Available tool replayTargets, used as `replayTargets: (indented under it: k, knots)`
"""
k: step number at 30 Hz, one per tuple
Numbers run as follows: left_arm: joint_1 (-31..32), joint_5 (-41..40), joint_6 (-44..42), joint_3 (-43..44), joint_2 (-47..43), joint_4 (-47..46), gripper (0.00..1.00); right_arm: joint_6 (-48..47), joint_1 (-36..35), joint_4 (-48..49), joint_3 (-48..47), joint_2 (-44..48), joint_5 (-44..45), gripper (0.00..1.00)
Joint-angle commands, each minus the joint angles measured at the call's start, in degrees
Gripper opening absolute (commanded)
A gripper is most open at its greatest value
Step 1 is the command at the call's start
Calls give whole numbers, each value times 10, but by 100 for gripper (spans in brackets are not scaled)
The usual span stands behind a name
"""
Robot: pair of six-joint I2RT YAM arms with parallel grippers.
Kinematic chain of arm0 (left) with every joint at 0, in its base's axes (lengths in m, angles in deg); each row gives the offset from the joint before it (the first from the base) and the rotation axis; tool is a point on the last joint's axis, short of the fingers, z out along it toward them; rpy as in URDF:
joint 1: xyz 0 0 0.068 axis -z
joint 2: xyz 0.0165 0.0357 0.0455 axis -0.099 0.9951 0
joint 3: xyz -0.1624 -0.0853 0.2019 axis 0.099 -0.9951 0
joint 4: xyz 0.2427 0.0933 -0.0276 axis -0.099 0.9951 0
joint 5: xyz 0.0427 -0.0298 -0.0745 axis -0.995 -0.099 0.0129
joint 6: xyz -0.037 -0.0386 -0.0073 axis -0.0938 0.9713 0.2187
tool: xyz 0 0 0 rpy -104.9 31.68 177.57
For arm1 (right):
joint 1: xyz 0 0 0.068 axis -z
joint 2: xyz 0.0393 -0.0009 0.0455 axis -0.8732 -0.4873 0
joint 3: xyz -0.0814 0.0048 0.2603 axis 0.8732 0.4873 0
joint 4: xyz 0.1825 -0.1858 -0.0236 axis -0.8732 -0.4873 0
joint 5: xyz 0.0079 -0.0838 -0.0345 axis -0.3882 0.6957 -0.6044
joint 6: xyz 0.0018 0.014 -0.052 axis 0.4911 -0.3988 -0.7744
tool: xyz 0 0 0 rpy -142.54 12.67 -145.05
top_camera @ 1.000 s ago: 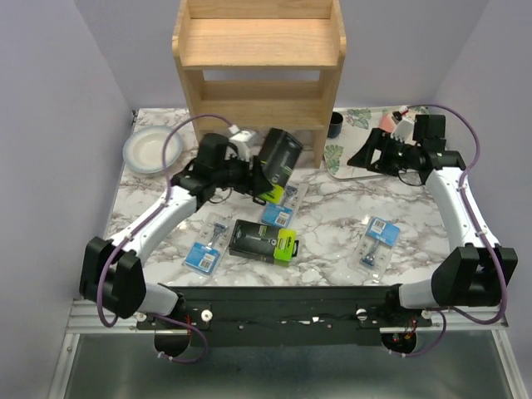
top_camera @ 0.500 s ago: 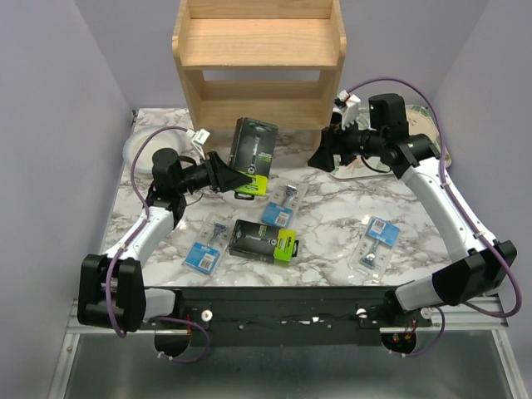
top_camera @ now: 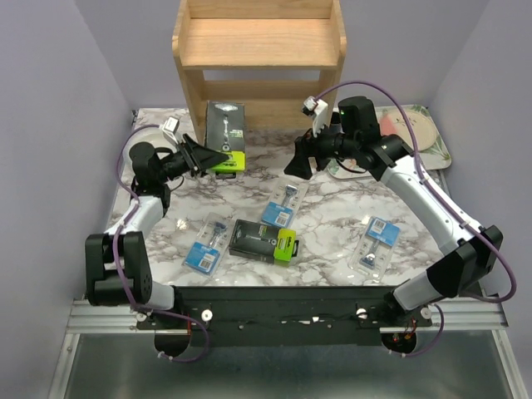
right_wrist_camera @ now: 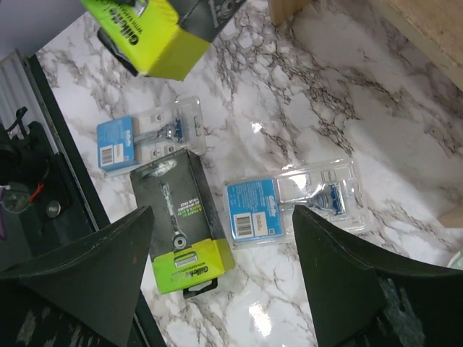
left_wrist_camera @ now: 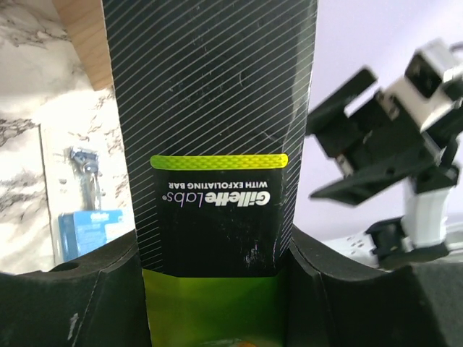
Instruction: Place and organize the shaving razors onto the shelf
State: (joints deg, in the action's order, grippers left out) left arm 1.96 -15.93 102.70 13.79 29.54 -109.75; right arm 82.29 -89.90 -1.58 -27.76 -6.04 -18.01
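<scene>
Grip first — we see the left end effector (top_camera: 202, 155) clamped on a black box (top_camera: 225, 133) before the shelf (top_camera: 258, 50); the right end effector (top_camera: 297, 163) hangs above the tabletop (top_camera: 332, 218), jaws spread.

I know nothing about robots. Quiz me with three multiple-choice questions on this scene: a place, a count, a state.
1. Where is the black box gripped by the left end effector?
A. held up before the shelf
B. on its top tier
C. under its lowest tier

2. How many clear blister packs lie on the table?
A. one
B. five
C. three

3. The right end effector is:
A. shut on a pack
B. open and empty
C. shut on the box

Answers:
1 A, it is clamped near the shelf front.
2 C, three blue-carded packs lie flat.
3 B, jaws apart, nothing between.
</scene>
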Motion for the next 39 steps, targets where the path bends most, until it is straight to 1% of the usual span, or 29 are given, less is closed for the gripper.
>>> replayTargets:
  k: [1,3,8,11,12,15,17,18,19,21,22,23,24,25,26,27,30,33,39]
  knots:
    - [-19,1,122,61,57,-86,41,-20,-30,51,-16,-11,-7,86]
    - [-26,-17,163,62,84,-124,41,-35,-46,67,-9,-9,-8,86]
    - [-38,-26,175,94,134,-103,42,-59,-76,97,-5,-20,3,85]
    - [-40,-32,184,113,158,-103,43,-49,-96,131,-9,-40,34,85]
    - [-40,-34,185,122,164,-102,44,-46,-105,159,-7,-49,54,84]
    - [-40,-39,186,143,179,-96,47,-34,-121,196,-16,-72,69,78]
    - [-40,-39,186,156,187,-75,48,-35,-129,202,-41,-103,73,71]
    - [-40,-39,185,165,189,-66,51,-35,-136,204,-52,-118,71,68]
    - [-40,-39,185,170,192,-53,52,-34,-139,204,-79,-141,69,60]
    - [-40,-39,187,177,198,-40,57,-31,-146,202,-112,-171,69,52]
    - [-41,-39,189,179,200,-25,58,-30,-147,201,-126,-185,68,43]
    - [-40,-40,190,180,202,-19,59,-26,-149,201,-154,-210,68,39]
    - [-41,-41,193,182,202,-2,68,-20,-152,209,-170,-229,76,18]
    - [-41,-44,193,183,201,8,70,-19,-155,216,-178,-243,87,12]
    - [-41,-43,193,183,200,10,73,-17,-160,223,-180,-250,92,3]
    - [-41,-42,191,185,198,7,74,-14,-162,227,-178,-252,99,1]
    - [-42,-39,185,191,191,17,77,-15,-169,230,-193,-275,98,1]
    - [-41,-38,179,194,186,27,78,-15,-171,223,-228,-309,96,1]
    - [-43,-44,168,186,177,34,78,-11,-172,230,-271,-349,143,1]
